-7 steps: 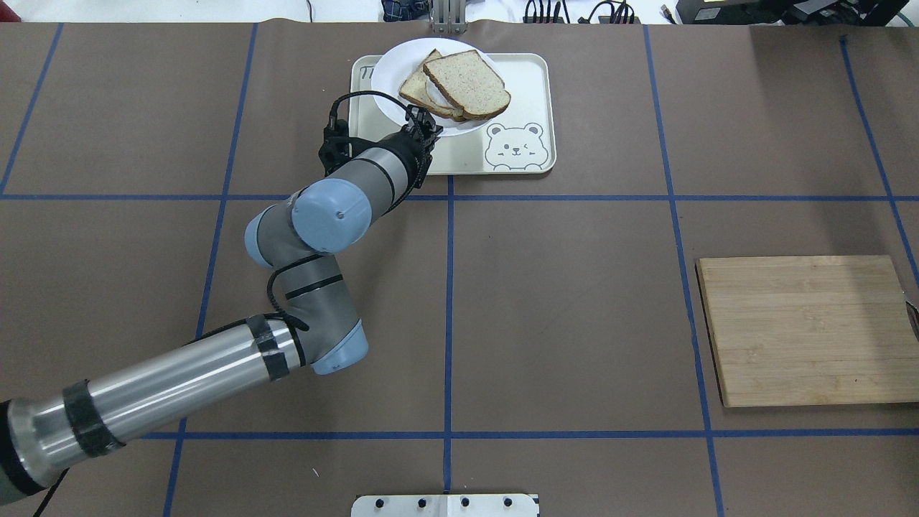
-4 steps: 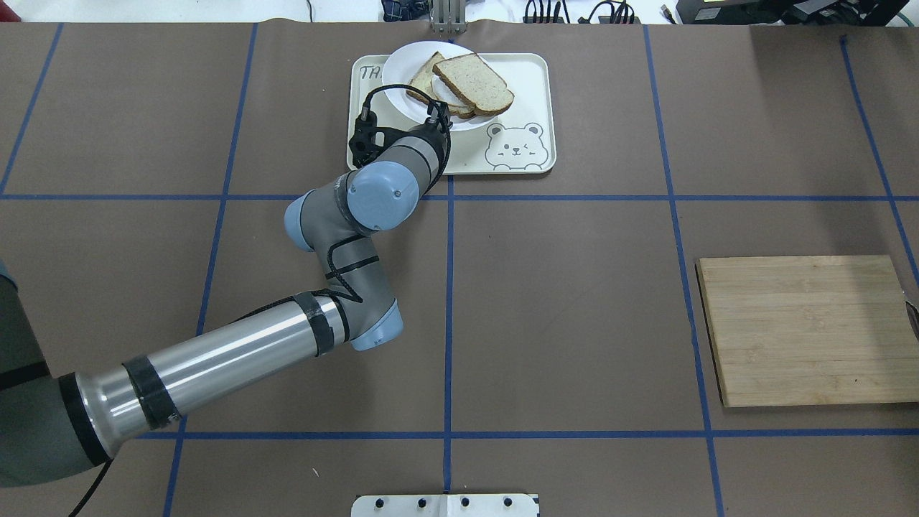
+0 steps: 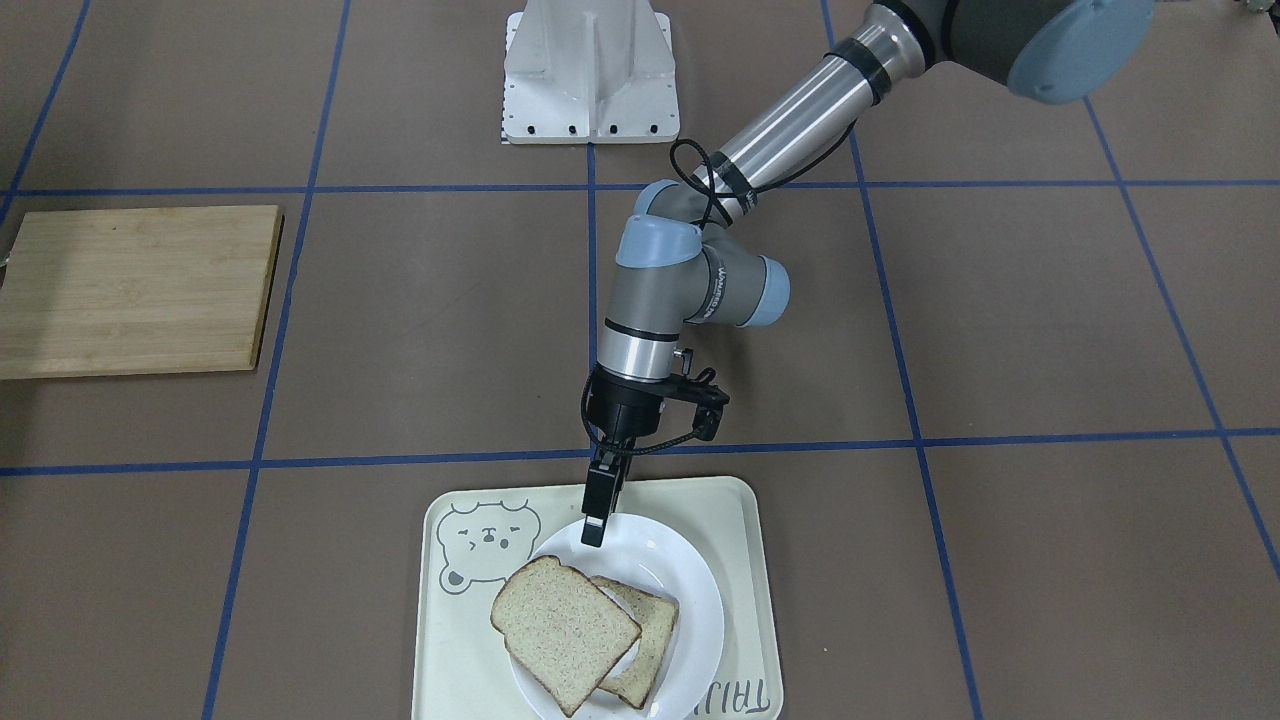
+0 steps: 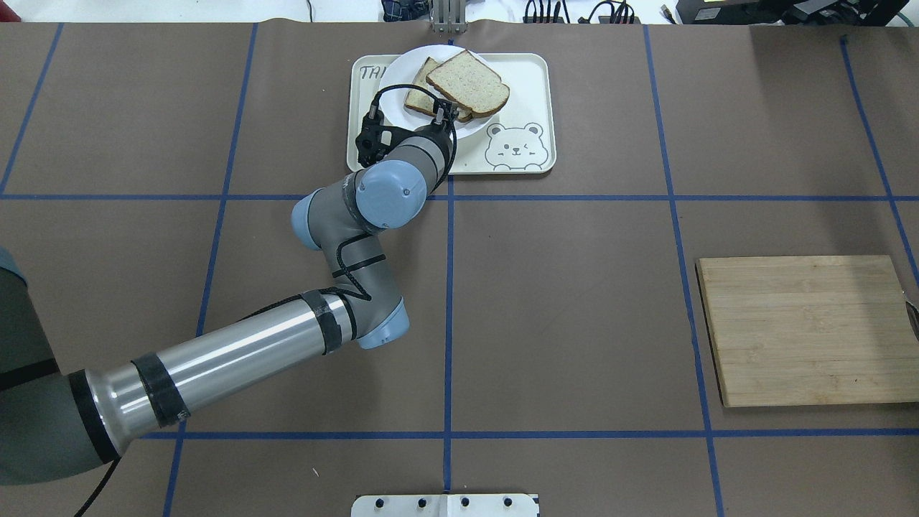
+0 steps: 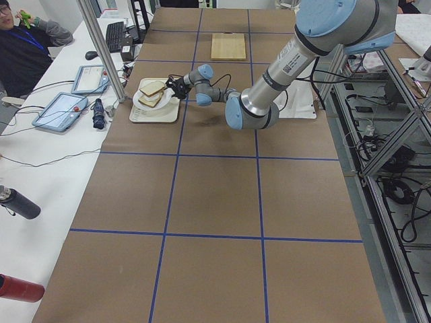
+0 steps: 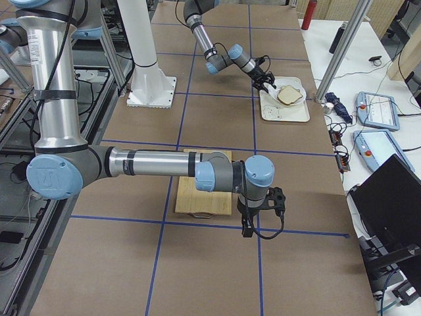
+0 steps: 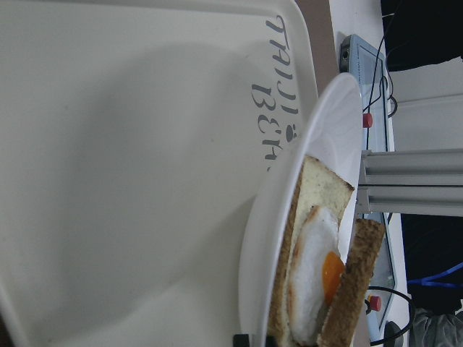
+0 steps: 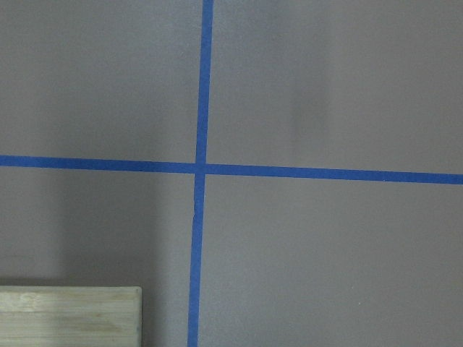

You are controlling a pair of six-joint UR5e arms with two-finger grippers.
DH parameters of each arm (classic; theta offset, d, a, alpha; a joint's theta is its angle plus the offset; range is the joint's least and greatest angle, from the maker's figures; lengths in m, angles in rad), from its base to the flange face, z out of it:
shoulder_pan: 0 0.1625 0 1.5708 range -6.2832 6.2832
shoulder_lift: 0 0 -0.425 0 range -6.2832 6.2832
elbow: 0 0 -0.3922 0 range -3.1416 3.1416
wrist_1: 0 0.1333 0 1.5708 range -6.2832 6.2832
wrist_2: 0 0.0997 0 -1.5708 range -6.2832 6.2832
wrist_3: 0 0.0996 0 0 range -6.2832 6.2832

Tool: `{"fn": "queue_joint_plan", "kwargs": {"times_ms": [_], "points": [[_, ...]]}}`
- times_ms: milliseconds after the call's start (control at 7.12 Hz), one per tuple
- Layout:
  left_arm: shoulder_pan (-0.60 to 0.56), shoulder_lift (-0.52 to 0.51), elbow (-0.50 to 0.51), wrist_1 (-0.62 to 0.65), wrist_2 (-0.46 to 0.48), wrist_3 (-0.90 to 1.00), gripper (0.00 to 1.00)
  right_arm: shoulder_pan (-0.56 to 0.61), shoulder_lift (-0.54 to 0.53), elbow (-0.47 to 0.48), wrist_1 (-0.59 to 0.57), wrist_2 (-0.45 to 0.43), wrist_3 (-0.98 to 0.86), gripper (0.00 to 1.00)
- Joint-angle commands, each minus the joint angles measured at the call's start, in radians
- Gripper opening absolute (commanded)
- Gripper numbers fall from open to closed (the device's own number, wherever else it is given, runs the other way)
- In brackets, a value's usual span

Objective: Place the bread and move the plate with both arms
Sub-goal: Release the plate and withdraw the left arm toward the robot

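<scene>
The white plate [image 3: 660, 560] sits over the far part of the cream tray and reaches past the tray's far edge. The dark-crusted bread [image 3: 565, 632] lies on it, over a paler slice with a fried egg [image 7: 318, 278]. My left gripper [image 3: 594, 528] is opening at the plate's near rim; the overhead view shows it [image 4: 444, 109] at the rim beside the bread [image 4: 468, 84]. In the left wrist view the plate [image 7: 325, 144] shows edge-on. My right gripper [image 6: 248, 230] hangs over bare table next to the cutting board; I cannot tell if it is open or shut.
The cream tray [image 4: 531, 72] with a bear drawing stands at the table's far middle. A bamboo cutting board [image 4: 808, 330] lies at the right. The white pedestal base [image 3: 590, 70] stands at the robot's edge. Operators' devices lie on the side table beyond the tray.
My left arm has swung its wrist to the right and farther out. The plate with both slices has shifted a little on the tray with the gripper.
</scene>
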Motion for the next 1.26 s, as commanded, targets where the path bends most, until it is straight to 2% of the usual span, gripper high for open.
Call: {"fn": "queue_joint_plan", "kwargs": {"times_ms": [0,140,281,421,562,702,843,1124], "points": [[-0.002,0.114,-0.224,0.000,-0.089,0.113,0.99,0.001,0.000,-0.001,0.000,-0.001,0.001,1.00],[-0.002,0.182,-0.341,0.005,-0.171,0.169,0.99,0.001,-0.002,-0.003,0.000,-0.001,0.001,1.00],[-0.002,0.234,-0.436,0.043,-0.292,0.197,0.99,0.001,-0.005,-0.006,0.000,-0.001,0.001,1.00],[-0.001,0.310,-0.554,0.081,-0.360,0.327,0.99,0.001,-0.007,-0.012,0.000,-0.001,0.001,1.00],[0.013,0.320,-0.668,0.198,-0.392,0.537,0.99,0.001,-0.010,-0.012,0.000,-0.001,0.000,1.00],[0.045,0.335,-0.784,0.414,-0.408,0.723,0.99,0.001,-0.016,-0.012,0.000,-0.001,0.000,1.00],[0.059,0.364,-0.896,0.606,-0.405,0.998,0.99,0.001,-0.022,-0.010,0.000,-0.010,0.000,1.00],[0.044,0.434,-1.074,0.982,-0.405,1.411,0.99,0.002,-0.025,-0.010,0.000,-0.015,-0.002,1.00]]}}
